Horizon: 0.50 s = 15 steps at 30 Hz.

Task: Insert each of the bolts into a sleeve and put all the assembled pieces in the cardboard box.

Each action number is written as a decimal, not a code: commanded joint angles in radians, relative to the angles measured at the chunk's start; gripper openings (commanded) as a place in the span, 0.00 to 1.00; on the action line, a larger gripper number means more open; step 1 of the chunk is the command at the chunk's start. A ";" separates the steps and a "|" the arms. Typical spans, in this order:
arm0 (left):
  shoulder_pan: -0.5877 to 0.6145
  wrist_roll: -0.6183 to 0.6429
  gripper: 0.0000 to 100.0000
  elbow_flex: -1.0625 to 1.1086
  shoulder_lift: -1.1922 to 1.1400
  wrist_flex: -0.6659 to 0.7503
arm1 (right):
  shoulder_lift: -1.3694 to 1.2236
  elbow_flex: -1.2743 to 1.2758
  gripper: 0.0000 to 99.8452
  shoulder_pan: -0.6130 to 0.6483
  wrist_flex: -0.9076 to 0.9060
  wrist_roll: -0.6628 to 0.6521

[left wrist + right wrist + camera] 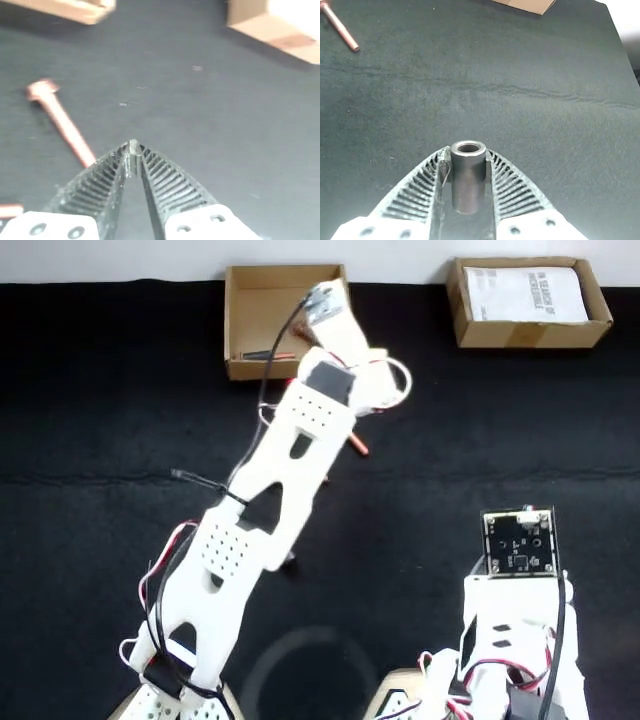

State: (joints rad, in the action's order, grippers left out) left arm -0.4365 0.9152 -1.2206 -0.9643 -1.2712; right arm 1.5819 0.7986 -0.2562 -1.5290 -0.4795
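Grips a steel sleeve (468,182) upright in the right gripper (468,155); has the left gripper (132,150) pinched shut, seemingly empty, near the copper bolt (61,125) lying on the mat (215,125). Risks knocking that bolt rolling if lowered without opening.

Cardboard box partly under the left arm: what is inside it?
In the cardboard box, a thin dark and reddish piece lies by the near wall. The left arm covers its right part; anything there is hidden.
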 commanded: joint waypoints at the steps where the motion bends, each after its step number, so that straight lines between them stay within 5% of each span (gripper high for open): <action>1: -0.002 0.003 0.01 -0.018 0.071 -0.006 | 0.002 -0.001 0.01 -0.012 0.024 -0.012; 8: 0.044 0.008 0.17 0.088 0.073 -0.028 | 0.002 -0.001 0.01 -0.012 0.022 -0.014; 15: 0.090 0.008 0.15 0.087 0.039 -0.018 | 0.001 0.001 0.01 -0.008 0.024 -0.012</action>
State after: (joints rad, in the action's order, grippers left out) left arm -0.3675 0.9152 -1.1208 -0.9659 -1.2942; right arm 1.5819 0.8002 -0.2562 -1.5259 -0.4826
